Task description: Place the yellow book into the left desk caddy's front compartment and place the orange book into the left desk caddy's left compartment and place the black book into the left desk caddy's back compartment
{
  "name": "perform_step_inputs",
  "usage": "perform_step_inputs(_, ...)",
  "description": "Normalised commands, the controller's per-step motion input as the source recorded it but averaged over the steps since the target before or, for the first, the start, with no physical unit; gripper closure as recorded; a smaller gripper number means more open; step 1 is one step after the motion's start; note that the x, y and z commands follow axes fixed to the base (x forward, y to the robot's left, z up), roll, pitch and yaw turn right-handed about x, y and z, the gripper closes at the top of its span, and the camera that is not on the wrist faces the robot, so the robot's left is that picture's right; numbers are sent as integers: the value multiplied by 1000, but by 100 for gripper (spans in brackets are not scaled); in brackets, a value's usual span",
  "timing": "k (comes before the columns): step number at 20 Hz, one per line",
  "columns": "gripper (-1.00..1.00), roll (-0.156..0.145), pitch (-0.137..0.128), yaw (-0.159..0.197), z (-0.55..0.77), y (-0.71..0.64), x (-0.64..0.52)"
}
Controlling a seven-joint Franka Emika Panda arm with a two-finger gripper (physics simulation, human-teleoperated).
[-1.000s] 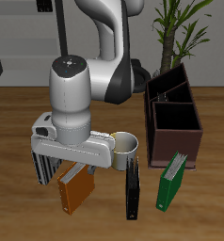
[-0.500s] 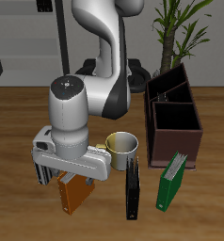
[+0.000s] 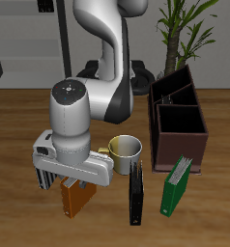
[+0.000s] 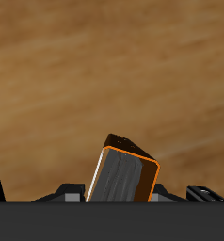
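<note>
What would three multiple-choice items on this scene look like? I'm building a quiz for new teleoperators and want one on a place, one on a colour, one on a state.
1. Where does the mug stand?
A. Inside a caddy
B. On the table beside the black book
C. On top of the green book

2. What colour is the book under the gripper?
A. Orange
B. Blue
C. White

3. How does the black book rest?
A. Upright in a compartment
B. Held in the air
C. On the table, outside the caddies

Answers: 1 B, the mug sits on the wood just behind the black book. 2 A, the orange book shows an orange cover edge in the wrist view. 3 C, it lies apart from the left desk caddy.
</note>
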Motion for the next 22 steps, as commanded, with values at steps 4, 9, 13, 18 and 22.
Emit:
perform_step_inputs(4, 100, -26, -47, 14, 484, 108, -140)
perform_step_inputs(9, 100, -48, -64, 33, 834, 181, -311)
perform_step_inputs(13, 100, -38, -47, 72, 958, 216, -492)
perform_step_inputs(18, 100, -48, -53, 26, 827, 225, -509)
perform_step_inputs(22, 100, -74, -21, -3, 740, 287, -527)
